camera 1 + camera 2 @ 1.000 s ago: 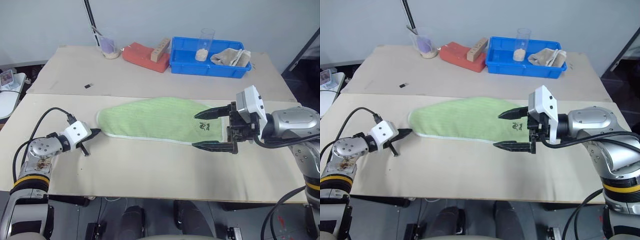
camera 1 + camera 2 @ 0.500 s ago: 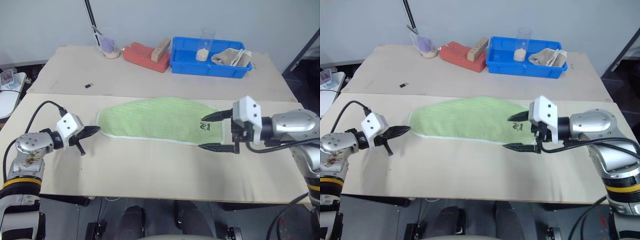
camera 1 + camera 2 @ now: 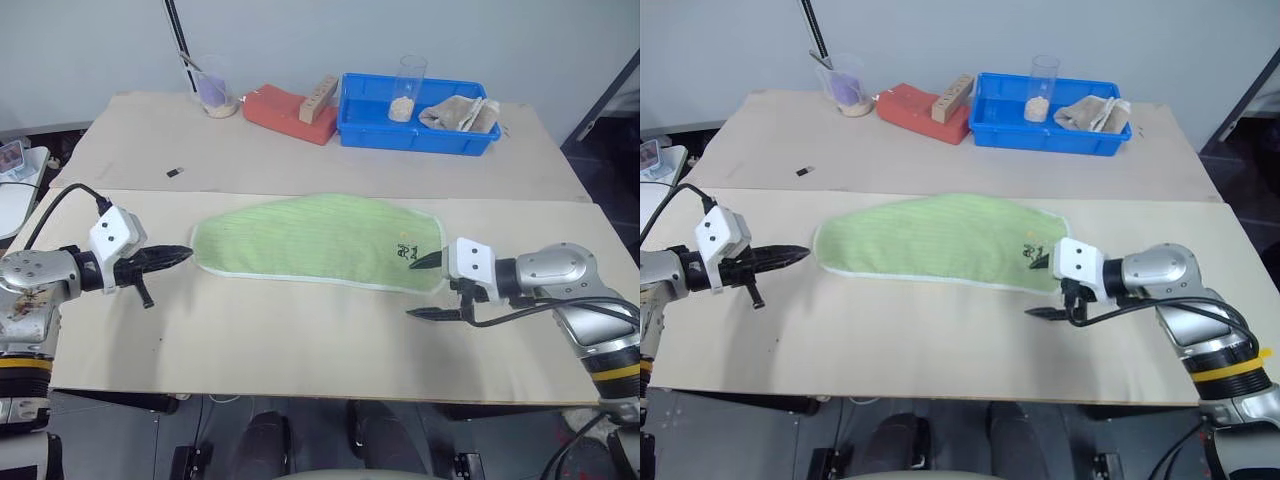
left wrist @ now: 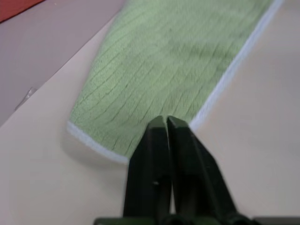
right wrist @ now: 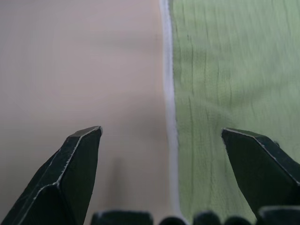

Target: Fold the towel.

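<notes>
Towel flat between our two grippers

The towel (image 3: 318, 240) lies spread mid-table, its small dark logo (image 3: 404, 251) too small to read. Our right gripper (image 3: 424, 287) stands wide astride its right near edge; our left gripper (image 3: 172, 256), nearly closed and empty, points at its left end. A blue tray (image 3: 418, 138) and red block (image 3: 288, 110) sit far behind.

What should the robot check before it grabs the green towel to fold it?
1. Towel lies flat on the table: ok.
2. Right pincer open wide, one finger over the towel's edge, one over bare table: ok.
3. Left pincer open enough to grab: not ok, fingers look together.
4. Left pincer at the towel's end: not ok, just short of it.
5. Either pincer holding cloth: not ok, neither.
</notes>
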Motion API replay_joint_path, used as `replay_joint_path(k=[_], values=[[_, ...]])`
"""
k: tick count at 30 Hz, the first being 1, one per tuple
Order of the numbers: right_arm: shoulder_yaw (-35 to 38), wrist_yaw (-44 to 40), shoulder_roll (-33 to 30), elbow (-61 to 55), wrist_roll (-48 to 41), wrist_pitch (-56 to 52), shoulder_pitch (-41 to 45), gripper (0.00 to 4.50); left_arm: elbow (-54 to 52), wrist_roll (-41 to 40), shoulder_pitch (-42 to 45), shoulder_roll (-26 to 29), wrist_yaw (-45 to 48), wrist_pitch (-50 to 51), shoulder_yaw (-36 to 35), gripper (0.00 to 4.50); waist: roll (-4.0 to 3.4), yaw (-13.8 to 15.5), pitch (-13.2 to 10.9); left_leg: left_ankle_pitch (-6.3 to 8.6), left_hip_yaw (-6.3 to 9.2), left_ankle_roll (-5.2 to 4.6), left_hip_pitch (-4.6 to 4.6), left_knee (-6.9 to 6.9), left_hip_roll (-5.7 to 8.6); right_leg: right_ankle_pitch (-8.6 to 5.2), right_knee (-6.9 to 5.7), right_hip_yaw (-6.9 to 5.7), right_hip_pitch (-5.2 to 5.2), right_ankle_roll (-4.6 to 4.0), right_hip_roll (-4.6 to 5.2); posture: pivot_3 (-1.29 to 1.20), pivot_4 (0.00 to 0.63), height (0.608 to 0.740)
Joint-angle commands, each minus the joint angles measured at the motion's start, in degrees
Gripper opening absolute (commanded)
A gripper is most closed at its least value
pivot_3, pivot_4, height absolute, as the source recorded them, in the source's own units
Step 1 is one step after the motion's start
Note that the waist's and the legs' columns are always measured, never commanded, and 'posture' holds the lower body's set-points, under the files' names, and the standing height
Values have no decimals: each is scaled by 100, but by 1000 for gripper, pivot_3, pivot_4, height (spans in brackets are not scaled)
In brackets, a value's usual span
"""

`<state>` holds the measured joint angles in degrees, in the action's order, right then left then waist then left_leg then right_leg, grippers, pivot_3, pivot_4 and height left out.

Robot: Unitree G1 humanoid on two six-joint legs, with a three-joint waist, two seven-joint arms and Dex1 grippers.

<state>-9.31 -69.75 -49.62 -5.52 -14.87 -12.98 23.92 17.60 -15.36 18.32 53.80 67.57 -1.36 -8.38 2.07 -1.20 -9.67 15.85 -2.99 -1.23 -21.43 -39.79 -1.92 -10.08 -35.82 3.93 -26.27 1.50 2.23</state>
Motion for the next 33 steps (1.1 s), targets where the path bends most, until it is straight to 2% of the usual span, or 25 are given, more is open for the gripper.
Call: replay_joint_path(k=[1, 6, 7, 12, 17, 21, 31, 33], values=[[396, -57, 94, -587, -688, -535, 227, 4500, 281, 265, 37, 108, 78, -776, -16, 1764, 0, 8, 0, 0, 0, 0, 0, 0, -1, 0, 0, 0, 0, 0, 0, 0, 150, 714], [573, 9, 225, -1354, -1615, -1455, 514, 4500, 1126, 824, 444, -85, -121, -1778, 297, 4187, 0, 38, 0, 0, 1, 0, 0, -1, -1, 1, 0, -1, 0, -2, 0, 0, 150, 714], [593, 59, 252, -1462, -1704, -1561, 561, 4500, 1322, 949, 568, -142, -196, -1939, 380, 4451, 0, 51, 0, 0, 1, 0, -1, -1, -1, 1, -1, -1, 0, -2, 0, 0, 150, 714], [608, 268, 305, -1742, -1892, -1891, 707, 4500, 2183, 1441, 1127, -420, -340, -2622, 820, 4451, 1, 65, 1, 0, 0, 0, -11, -5, 5, 3, 7, -2, 1, -2, 6, 0, 150, 714], [657, 398, 270, -1909, -1977, -2062, 709, 4500, 3244, 2415, 1752, -480, -1169, -3518, 1365, 4451, 1, 62, 1, 0, 3, 0, -19, -5, 8, 8, 6, -2, -2, -8, 8, 0, 150, 714], [693, 525, 253, -2014, -2036, -2212, 787, 4500, 3801, 2886, 2144, -515, -1753, -4023, 1640, 4451, 1, 51, 1, 0, 2, 0, -12, -7, 7, 6, -1, -2, 1, -1, 8, 0, 150, 714], [725, 697, 260, -2099, -2119, -2386, 873, 4500, 4109, 2644, 2390, -729, -1722, -4346, 1590, 4451, 1, 54, 1, 0, 1, 0, -10, -9, 8, 6, -4, -2, 3, 0, 10, 0, 150, 714], [724, 694, 258, -2081, -2108, -2376, 872, 4500, 4063, 2496, 2311, -688, -1482, -4297, 1559, 3910, 1, 50, 1, 0, 1, 0, -16, -9, 8, 7, 1, -2, 2, 0, 11, 0, 150, 714]])
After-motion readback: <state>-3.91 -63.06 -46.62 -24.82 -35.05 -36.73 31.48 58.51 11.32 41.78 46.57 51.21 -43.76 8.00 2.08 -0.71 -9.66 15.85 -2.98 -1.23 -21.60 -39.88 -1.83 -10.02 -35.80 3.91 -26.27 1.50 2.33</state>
